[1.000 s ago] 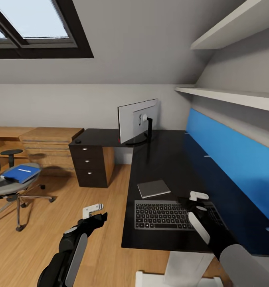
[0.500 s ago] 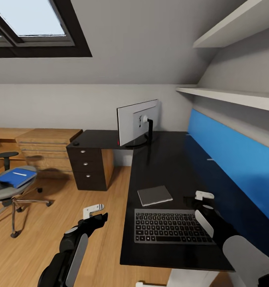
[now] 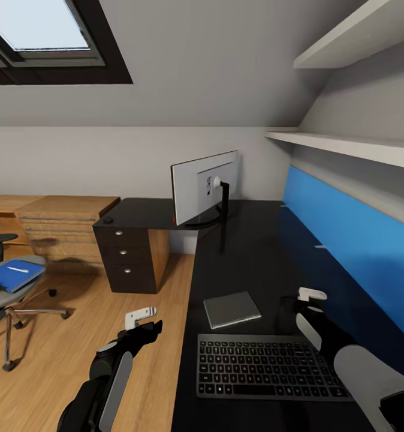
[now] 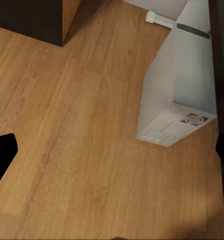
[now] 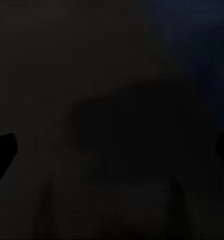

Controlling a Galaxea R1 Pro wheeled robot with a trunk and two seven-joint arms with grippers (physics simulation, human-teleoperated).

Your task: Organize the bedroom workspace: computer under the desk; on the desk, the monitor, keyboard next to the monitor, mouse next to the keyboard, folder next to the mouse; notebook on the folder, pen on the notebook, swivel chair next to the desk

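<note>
Since a second ago your head view has slid along the bench (image 3: pixel 250 252): the keyboard (image 3: pixel 268 366) now lies nearer below, beside your right gripper (image 3: pixel 310 298), the monitor (image 3: pixel 203 186) stands at the corner, and the swivel chair (image 3: pixel 4 288) with the folder (image 3: pixel 13 275) and pen (image 3: pixel 17 269) sits further left. Your left wrist view shows the computer (image 4: pixel 179 80) on the wooden floor (image 4: pixel 67 150) with fingers spread wide; your right wrist view is dark, fingertips wide apart.
</note>
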